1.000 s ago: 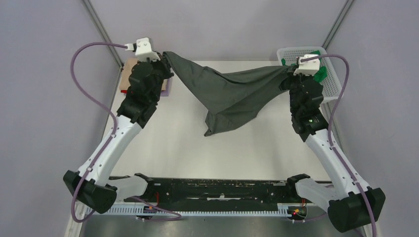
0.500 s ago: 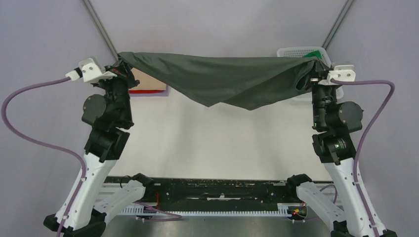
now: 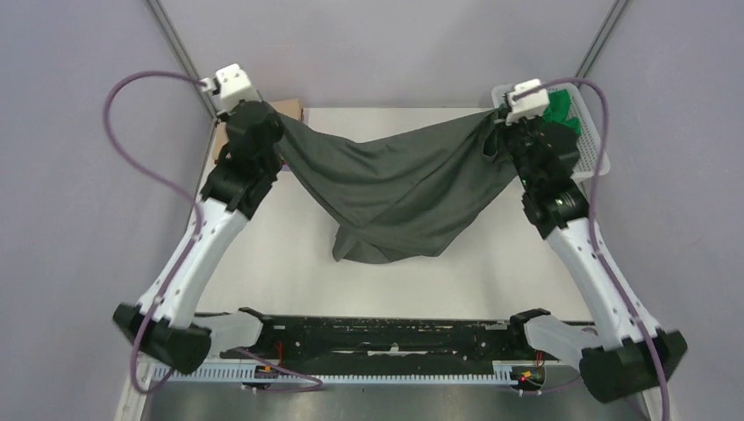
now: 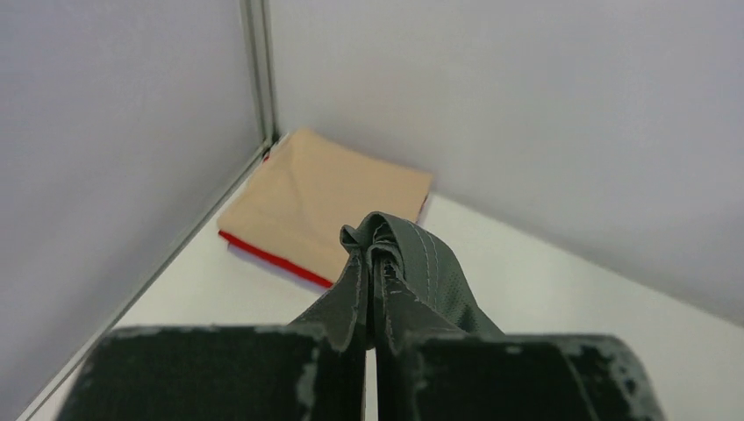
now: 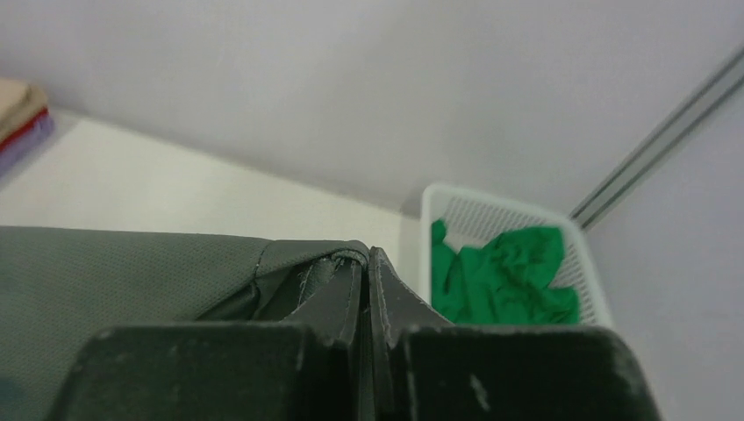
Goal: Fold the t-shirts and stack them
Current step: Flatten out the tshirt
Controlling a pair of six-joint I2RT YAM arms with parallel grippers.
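The dark grey t-shirt (image 3: 390, 189) hangs slack between my two grippers, its low middle sagging onto the table. My left gripper (image 3: 282, 140) is shut on one end of it; the wrist view shows the bunched hem (image 4: 395, 254) between the jaws. My right gripper (image 3: 493, 132) is shut on the other end (image 5: 342, 263). A folded tan t-shirt (image 4: 325, 197) lies on a red one (image 4: 276, 261) and a pale lilac one in the far left corner. The bright green t-shirt (image 5: 504, 276) lies crumpled in the basket.
The white mesh basket (image 3: 593, 132) stands at the far right corner, close behind my right wrist. Grey walls and metal corner posts close in the back and sides. The arm bases and a black rail (image 3: 386, 333) run along the near edge.
Both grippers have come inward from a wide hold. The grey shirt, stretched taut half a second ago, now droops in a deep sag onto the table.
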